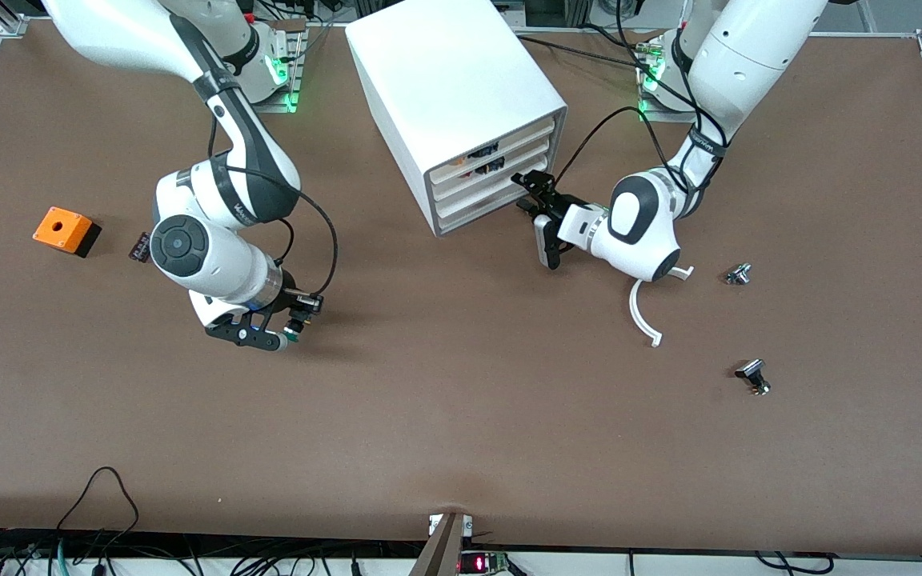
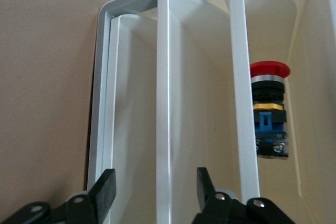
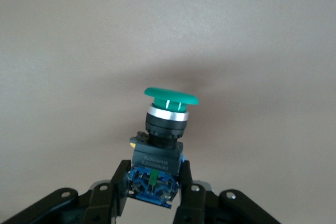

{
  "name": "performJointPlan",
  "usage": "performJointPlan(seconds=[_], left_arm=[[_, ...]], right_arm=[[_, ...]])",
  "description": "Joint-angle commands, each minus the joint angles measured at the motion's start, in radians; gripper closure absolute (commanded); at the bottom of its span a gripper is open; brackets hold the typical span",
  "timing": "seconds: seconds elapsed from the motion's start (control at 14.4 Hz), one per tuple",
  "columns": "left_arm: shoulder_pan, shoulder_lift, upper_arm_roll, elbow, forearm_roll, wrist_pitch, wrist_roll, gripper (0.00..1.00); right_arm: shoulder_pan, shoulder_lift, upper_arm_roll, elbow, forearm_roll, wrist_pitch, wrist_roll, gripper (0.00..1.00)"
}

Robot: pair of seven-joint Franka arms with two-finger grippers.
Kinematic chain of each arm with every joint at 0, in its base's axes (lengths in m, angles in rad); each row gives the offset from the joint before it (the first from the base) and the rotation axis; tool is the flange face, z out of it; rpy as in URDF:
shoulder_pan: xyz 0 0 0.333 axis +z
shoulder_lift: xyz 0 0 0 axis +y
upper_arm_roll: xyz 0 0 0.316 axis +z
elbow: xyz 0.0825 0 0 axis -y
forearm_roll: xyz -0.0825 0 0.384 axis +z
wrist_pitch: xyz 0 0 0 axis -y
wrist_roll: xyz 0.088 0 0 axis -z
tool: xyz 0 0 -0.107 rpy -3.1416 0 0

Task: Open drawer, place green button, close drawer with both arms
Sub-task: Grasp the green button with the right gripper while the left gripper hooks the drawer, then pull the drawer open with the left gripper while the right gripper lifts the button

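Observation:
The white four-drawer cabinet [image 1: 453, 96] stands mid-table, and its bottommost drawer [image 1: 471, 218] looks closed. My left gripper [image 1: 531, 194] is open, just in front of the lower drawer fronts. In the left wrist view its fingers [image 2: 105, 192] straddle the bottom drawer's front [image 2: 131, 129] and the edge of the drawer above, without gripping. My right gripper [image 1: 281, 324] is shut on the green-capped button [image 1: 294, 328] and holds it over bare table toward the right arm's end. In the right wrist view the gripper [image 3: 152, 182] clamps the blue base of the button [image 3: 165, 124].
An orange box with a hole [image 1: 66, 230] and a small dark part [image 1: 139, 246] lie toward the right arm's end. Two silver-and-black parts [image 1: 739, 274] [image 1: 753, 376] and a white curved strip [image 1: 643, 316] lie toward the left arm's end. A red button [image 2: 269, 108] sits in an upper drawer.

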State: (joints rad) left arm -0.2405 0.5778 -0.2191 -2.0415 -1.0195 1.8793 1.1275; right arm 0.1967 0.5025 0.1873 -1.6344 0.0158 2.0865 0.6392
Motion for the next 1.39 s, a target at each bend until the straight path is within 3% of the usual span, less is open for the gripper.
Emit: performJointPlan(seconds=[0.0, 0.14, 0.21, 0.35, 0.55, 0.9, 1.11, 1.32], left_arm=[[-0.028, -0.036, -0.003, -0.04, -0.034, 0.044, 0.031, 0.37], [-0.04, -0.036, -0.005, -0.04, -0.034, 0.05, 0.031, 0.48], [-0.043, -0.033, -0.005, -0.04, -0.034, 0.05, 0.032, 0.59], [-0.043, -0.035, -0.003, -0.037, -0.033, 0.05, 0.032, 1.0], [-0.031, -0.035, -0.002, -0.025, -0.019, 0.043, 0.032, 1.0], [0.01, -0.035, 0.014, 0.016, -0.007, 0.026, 0.026, 1.0], [0.067, -0.026, 0.021, 0.09, 0.125, 0.008, 0.014, 1.0], [0.108, 0.003, 0.024, 0.181, 0.183, -0.002, -0.012, 1.0]], right_arm=[[0.044, 0.05, -0.002, 0.132, 0.009, -0.112, 0.143, 1.0], [0.072, 0.086, 0.0, 0.23, 0.009, -0.183, 0.256, 1.0], [0.082, 0.096, 0.001, 0.27, 0.009, -0.204, 0.31, 1.0], [0.108, 0.1, 0.001, 0.313, 0.027, -0.215, 0.399, 1.0], [0.122, 0.102, 0.001, 0.375, 0.088, -0.23, 0.494, 1.0], [0.203, 0.126, 0.001, 0.48, 0.089, -0.256, 0.692, 1.0], [0.266, 0.139, 0.001, 0.528, 0.087, -0.255, 0.821, 1.0], [0.331, 0.146, -0.002, 0.548, 0.084, -0.244, 0.953, 1.0]])
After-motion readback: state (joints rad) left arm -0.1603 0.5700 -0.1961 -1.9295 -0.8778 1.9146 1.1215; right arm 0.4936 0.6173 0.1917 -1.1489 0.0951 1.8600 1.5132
